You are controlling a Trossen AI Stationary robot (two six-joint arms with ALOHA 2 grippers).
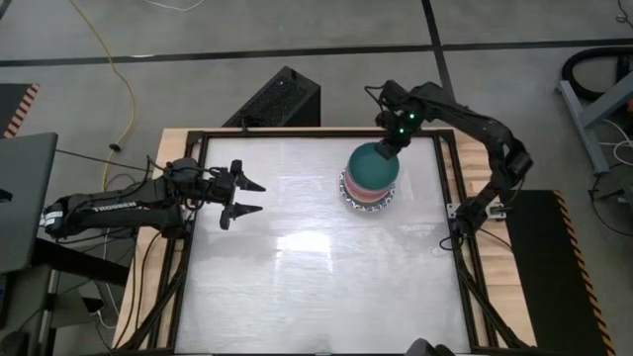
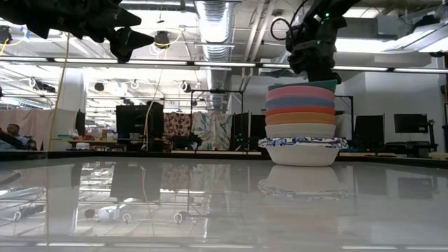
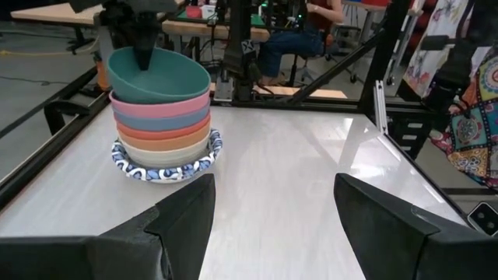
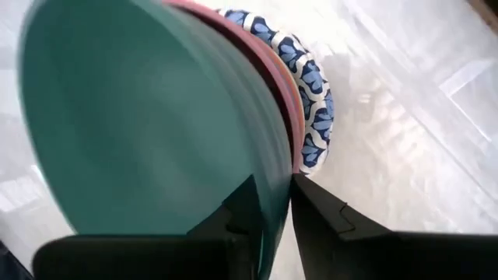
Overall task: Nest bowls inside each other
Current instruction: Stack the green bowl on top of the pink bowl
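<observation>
The right gripper (image 4: 268, 214) has its fingers straddling the rim of the teal-green round plastic bowl (image 1: 374, 164), 1 finger inside and 1 outside, slightly parted, so the grip appears to be letting go. This bowl sits on top of the stack of nested bowls (image 3: 163, 128), directly below those fingers, toward the table's (image 1: 316, 287) far right part. To finish the step well, spread the fingers fully, then lift straight up so neither finger drags the rim. The green bowl opens upward but lies tilted, its rim raised at the fingers' side; being round, it has no long axis. The left gripper (image 1: 244, 196) waits well apart, fingers wide apart, holding nothing.
</observation>
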